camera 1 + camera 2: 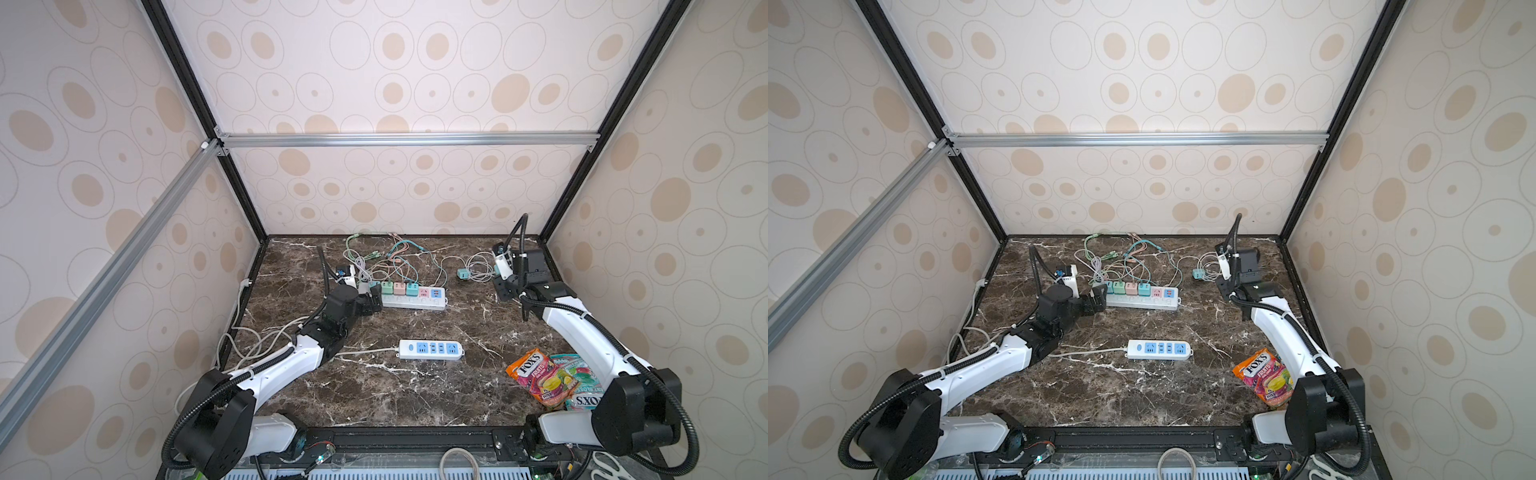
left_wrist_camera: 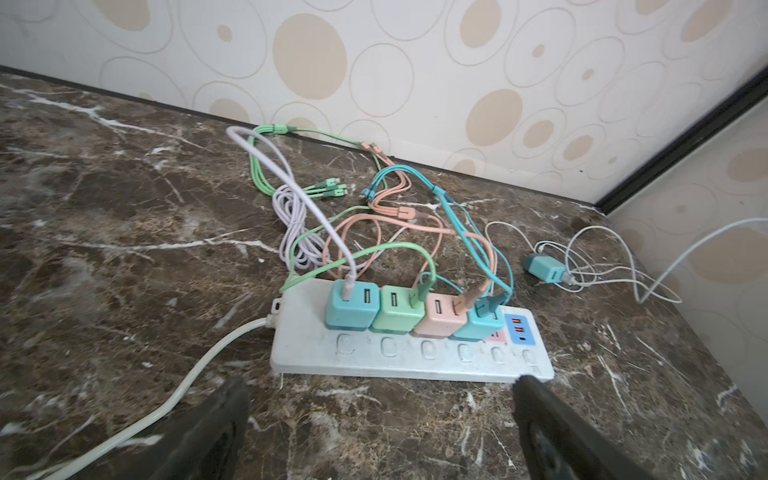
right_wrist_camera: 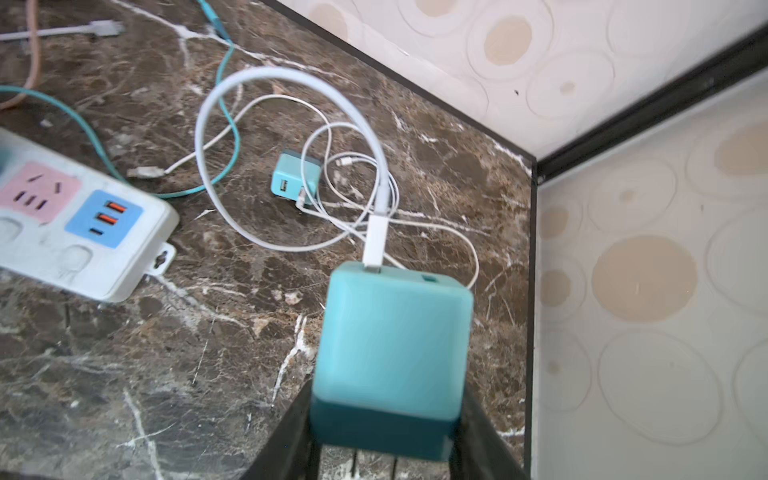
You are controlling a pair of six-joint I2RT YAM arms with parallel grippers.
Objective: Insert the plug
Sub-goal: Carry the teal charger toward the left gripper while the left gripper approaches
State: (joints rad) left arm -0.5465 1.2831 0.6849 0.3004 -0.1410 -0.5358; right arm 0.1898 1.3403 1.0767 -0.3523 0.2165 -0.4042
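Right end effector [image 3: 384, 419], closed partway, clamps a teal cube-shaped plastic charger plug [image 3: 392, 336] by its darker base, apparently lifted clear of the brown marbled desk [image 3: 124, 374]. A white cable [image 3: 282, 72] leaves the plug's far face and loops ahead of the end effector, around a second teal charger [image 3: 295, 174] lying loose on the desk. Off to its side, toward the other arm, lies a white plastic power strip [image 3: 104, 270] with a free pink socket [image 3: 37, 191]. Left end effector [image 2: 382, 384] is spread wide and empty, just short of the strip's long edge. The plug's prongs are hidden, so their alignment cannot be checked. Likely risks: the trailing cable snags the loose charger and drags it along; the unheld strip slides under pressing; misaligned prongs jam against the socket face.
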